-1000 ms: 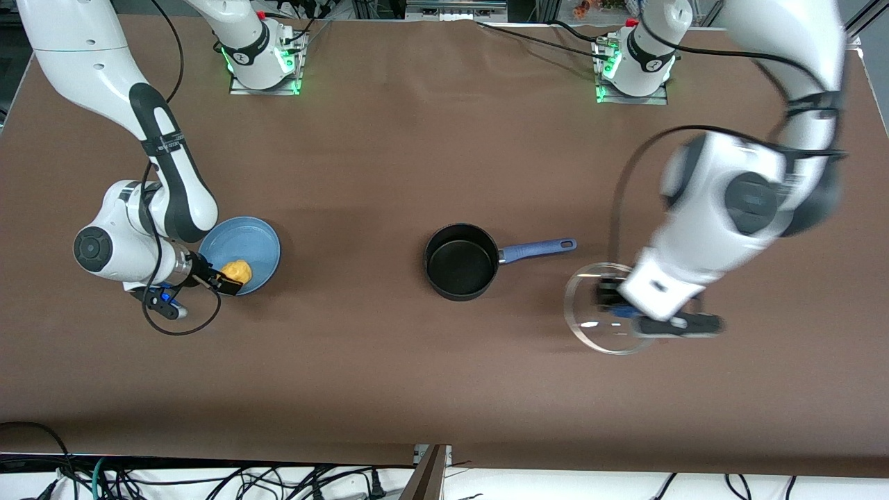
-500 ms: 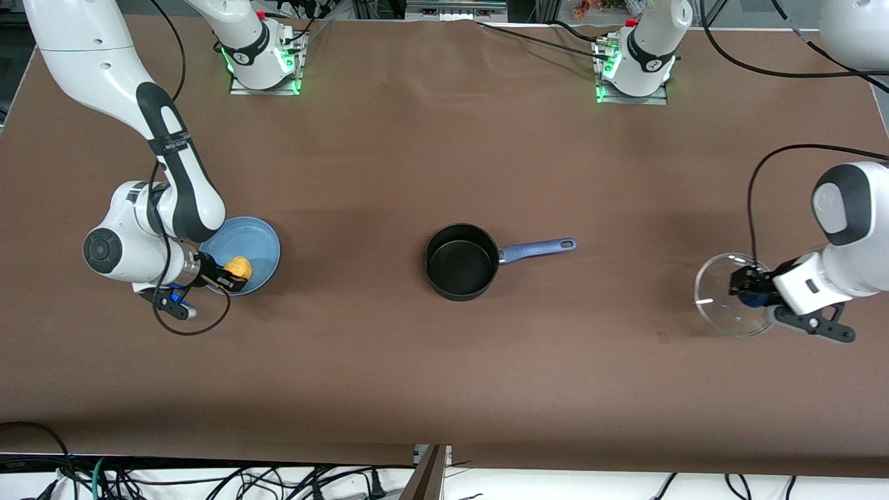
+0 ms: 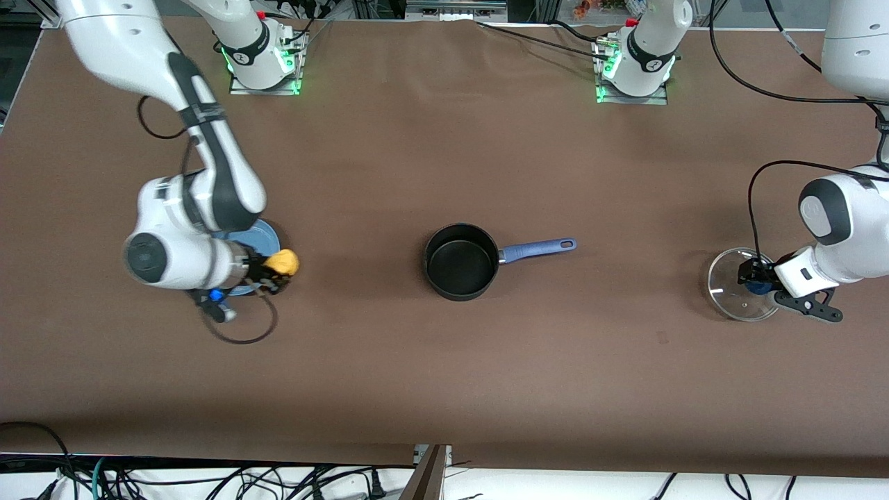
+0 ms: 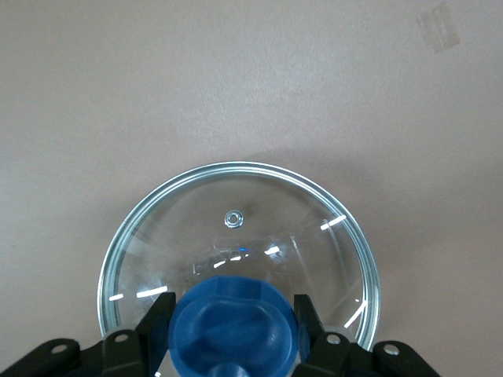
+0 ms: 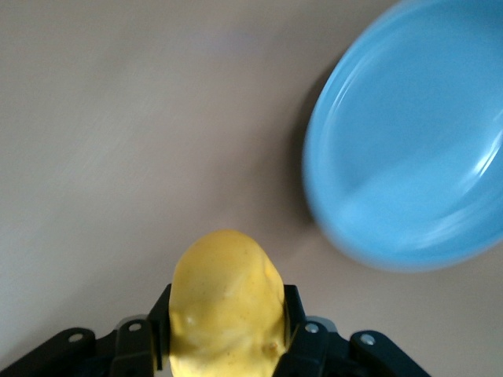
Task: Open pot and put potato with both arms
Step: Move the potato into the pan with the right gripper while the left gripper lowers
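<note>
High front camera; wrist cameras (close) look tableward.

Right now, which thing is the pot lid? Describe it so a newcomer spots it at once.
Start at the black pot mid-table and follow its blue handle toward the left arm's end of the table. There the left gripper is shut on the lid, a clear glass disc with a metal rim. Its blue knob is unmistakable.

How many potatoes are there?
1. The potato is clamped in the right gripper, in the air just past the blue plate's rim. The open pot holds none.
</note>
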You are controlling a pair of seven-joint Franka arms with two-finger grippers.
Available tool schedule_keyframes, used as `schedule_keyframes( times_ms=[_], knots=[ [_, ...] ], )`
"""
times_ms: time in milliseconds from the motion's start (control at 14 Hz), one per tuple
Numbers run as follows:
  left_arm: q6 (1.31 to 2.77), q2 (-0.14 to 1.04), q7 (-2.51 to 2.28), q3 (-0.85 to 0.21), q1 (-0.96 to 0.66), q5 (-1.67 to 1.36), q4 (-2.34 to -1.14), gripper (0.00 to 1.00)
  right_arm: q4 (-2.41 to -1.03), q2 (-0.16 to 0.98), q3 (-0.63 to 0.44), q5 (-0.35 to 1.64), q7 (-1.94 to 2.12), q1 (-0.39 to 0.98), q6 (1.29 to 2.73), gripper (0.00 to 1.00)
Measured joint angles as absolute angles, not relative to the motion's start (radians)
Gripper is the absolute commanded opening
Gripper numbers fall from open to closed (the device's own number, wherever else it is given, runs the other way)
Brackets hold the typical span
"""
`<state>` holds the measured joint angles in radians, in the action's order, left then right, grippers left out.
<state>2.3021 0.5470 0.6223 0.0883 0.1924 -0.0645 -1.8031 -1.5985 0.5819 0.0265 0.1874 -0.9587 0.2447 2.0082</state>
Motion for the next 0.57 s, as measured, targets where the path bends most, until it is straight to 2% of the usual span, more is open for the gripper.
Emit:
schedule_keyframes(
  times_ms=[214, 286, 357, 429, 500, 571],
  knots=[
    [2.325, 0.566, 0.624, 0.089, 0.195, -0.116, -1.826, 0.57, -1.537, 0.587, 0.048, 0.314, -1.21, 0.366, 2.022, 0.44],
    [2.329, 0.574, 0.625, 0.089, 0.197, -0.124, -1.828, 0.66, -1.505, 0.596, 0.05, 0.346, -1.294, 0.405, 2.038, 0.44],
    [2.33, 0.576, 0.625, 0.089, 0.199, -0.127, -1.828, 0.92, -1.471, 0.611, 0.051, 0.36, -1.379, 0.441, 2.058, 0.44],
    [2.33, 0.575, 0.625, 0.089, 0.199, -0.128, -1.828, 1.0, -1.441, 0.63, 0.052, 0.366, -1.457, 0.475, 2.085, 0.44],
    [2.33, 0.575, 0.625, 0.089, 0.2, -0.129, -1.827, 1.0, -1.417, 0.651, 0.054, 0.369, -1.53, 0.51, 2.124, 0.5],
    [2.33, 0.575, 0.625, 0.089, 0.201, -0.13, -1.825, 1.0, -1.403, 0.673, 0.054, 0.369, -1.599, 0.546, 2.182, 0.75]
  ],
)
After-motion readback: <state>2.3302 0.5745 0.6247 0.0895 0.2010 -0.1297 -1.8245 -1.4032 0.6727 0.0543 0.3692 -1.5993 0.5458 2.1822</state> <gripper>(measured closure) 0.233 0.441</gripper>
